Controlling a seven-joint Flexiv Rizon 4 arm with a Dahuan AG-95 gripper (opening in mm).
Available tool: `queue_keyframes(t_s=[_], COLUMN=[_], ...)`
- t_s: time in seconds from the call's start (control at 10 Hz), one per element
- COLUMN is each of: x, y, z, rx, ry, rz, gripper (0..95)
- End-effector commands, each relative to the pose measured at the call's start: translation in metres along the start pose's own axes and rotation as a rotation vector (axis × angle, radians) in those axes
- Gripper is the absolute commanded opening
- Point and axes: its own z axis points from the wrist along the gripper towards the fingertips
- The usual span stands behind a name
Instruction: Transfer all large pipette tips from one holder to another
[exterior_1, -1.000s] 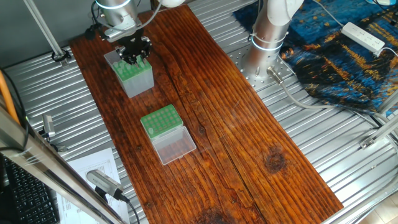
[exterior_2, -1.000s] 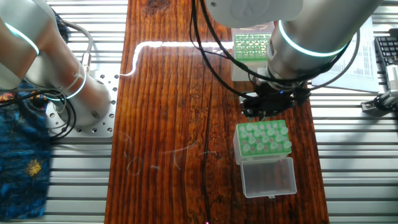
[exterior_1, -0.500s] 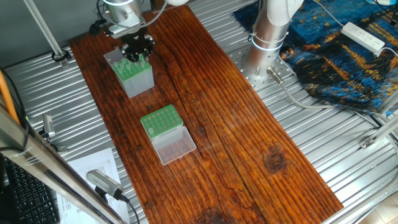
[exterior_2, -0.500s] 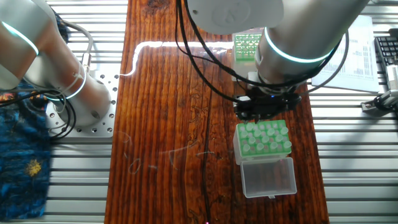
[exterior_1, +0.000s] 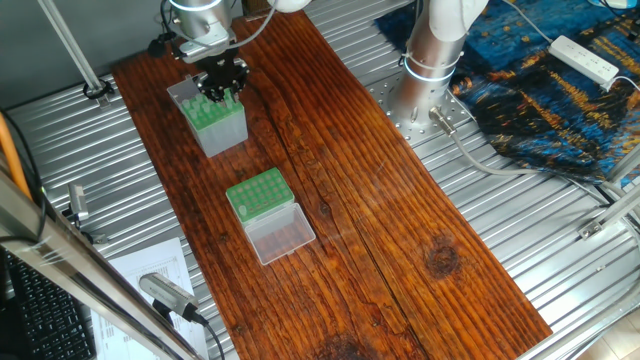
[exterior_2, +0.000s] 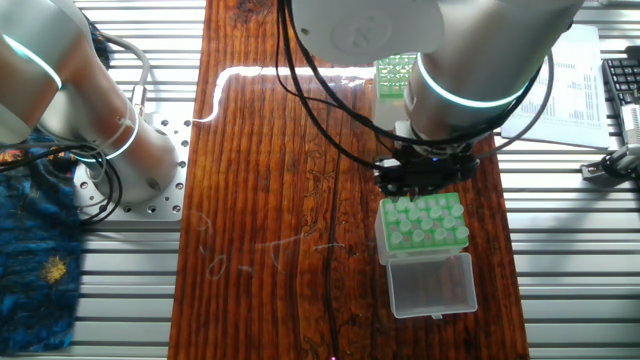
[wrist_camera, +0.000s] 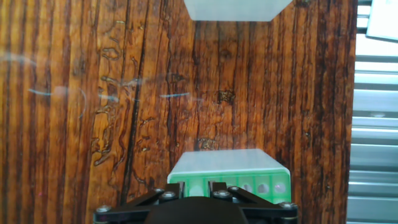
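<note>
Surface (exterior_1: 400, 200) is showing dark red-brown wood with streaky black grain and a knot. Tall holder (exterior_1: 212, 118) is showing a green top plate over translucent grey sides. Low rack (exterior_1: 258, 194) is showing green with a hole grid, its lid (exterior_1: 280, 235) clear. Pincer (exterior_1: 222, 84) is reading black. Cloth (exterior_1: 560, 90) is showing blue with yellow swirls.

My wooden desk (exterior_1: 400, 200) carries the grey-sided tip box (exterior_1: 212, 118) upper left and the green rack (exterior_1: 260, 196) with its clear lid (exterior_1: 281, 233) centre-left.
</note>
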Motion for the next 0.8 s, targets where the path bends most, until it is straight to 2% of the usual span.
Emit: queue_keyframes(t_s=[0.1,0.8], x=[-0.0003,0.0014], y=[0.0011,0.0062], z=[0.0009,0.0060], rx=[0.002,0.024], ry=[0.000,0.000], rz=[0.003,0.004], gripper=[19.0,19.0])
